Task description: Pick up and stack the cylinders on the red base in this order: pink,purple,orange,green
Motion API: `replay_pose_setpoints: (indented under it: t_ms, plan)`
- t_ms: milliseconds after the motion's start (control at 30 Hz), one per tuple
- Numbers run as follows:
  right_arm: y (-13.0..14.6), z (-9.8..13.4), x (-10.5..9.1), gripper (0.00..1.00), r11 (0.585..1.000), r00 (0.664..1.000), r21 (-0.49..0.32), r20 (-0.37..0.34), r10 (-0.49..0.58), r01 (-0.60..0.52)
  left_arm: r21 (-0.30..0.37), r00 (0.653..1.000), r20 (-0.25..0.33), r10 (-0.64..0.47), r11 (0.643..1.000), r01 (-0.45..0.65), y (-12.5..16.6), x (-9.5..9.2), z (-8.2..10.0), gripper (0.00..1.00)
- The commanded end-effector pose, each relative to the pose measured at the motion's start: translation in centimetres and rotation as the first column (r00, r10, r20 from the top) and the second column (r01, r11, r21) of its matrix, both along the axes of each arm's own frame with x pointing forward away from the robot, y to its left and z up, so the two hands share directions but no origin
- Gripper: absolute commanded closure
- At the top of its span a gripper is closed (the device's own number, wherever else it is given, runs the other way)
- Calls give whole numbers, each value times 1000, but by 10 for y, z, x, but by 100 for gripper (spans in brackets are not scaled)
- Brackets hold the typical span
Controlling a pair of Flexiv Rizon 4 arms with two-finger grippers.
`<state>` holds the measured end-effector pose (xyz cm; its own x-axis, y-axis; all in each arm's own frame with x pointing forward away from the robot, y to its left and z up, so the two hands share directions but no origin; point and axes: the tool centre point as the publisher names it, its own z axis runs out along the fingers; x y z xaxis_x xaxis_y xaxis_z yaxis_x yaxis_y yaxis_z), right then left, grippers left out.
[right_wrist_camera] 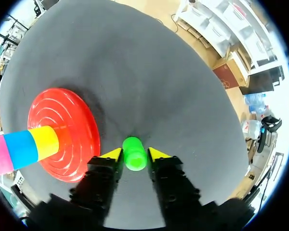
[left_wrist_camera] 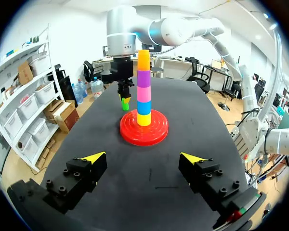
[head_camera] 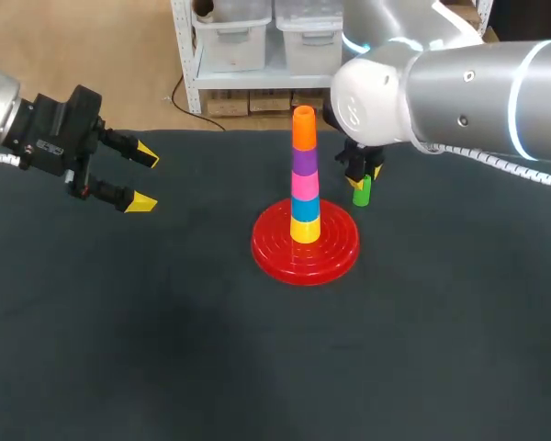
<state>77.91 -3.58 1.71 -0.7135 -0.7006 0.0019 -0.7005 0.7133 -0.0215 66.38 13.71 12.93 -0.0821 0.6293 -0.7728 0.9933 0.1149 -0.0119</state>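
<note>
While the left arm hangs over the left side of the table (head_camera: 165, 349), its claw (head_camera: 143, 178) stands with both yellow-tipped fingers wide apart and nothing between them; in the left wrist view that same claw (left_wrist_camera: 143, 157) faces the stack from well back, with bare table between its tips.

The red base (head_camera: 305, 243) lies near the middle of the table; a tower of cylinders rises upright from its centre. From the bottom they are the yellow cylinder (head_camera: 305, 230), the blue cylinder (head_camera: 305, 209), the pink cylinder (head_camera: 304, 185), the purple cylinder (head_camera: 304, 161) and the orange cylinder (head_camera: 303, 129) on top, each touching the next.

The right arm comes in from the right and reaches to just beyond the base's far right edge; its claw (head_camera: 363, 176) points down and is closing on the green cylinder (head_camera: 361, 191) — one yellow tip at each side, as the right wrist view shows, the green cylinder (right_wrist_camera: 134, 153) filling the gap of the right claw (right_wrist_camera: 135, 155). The green cylinder stands upright, just beside the base and apart from the tower; whether its lower end touches the table I cannot tell.
</note>
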Motion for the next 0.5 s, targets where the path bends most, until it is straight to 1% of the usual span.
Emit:
replay_pose_setpoints:
  t_ms: [33,133,233,333,400,433,500]
  plan:
    - [3,17,-6,100,1000,998,2,54,13,-13,-2,1000,4,2,1000,-2,0,-1,-1,0]
    - [8,55,-8,100,998,989,-9,139,56,-55,-2,1000,4,2,1000,-2,0,-1,-1,0]
    - [16,106,-10,100,993,967,-5,226,119,-121,-2,1000,4,2,1000,-2,0,-1,-1,0]
    - [30,160,-15,100,976,938,-12,275,212,-217,-2,1000,4,2,1000,-2,0,-1,-1,0]
    - [40,193,-23,100,960,915,-14,301,269,-278,-2,1000,4,2,1000,-2,0,-1,-1,0]
    - [42,201,-25,100,954,906,-8,312,286,-298,-2,1000,4,2,1000,-2,0,-1,-1,0]
    - [48,226,-34,100,939,886,-6,327,328,-345,-2,1000,4,2,1000,-2,0,-1,-1,0]
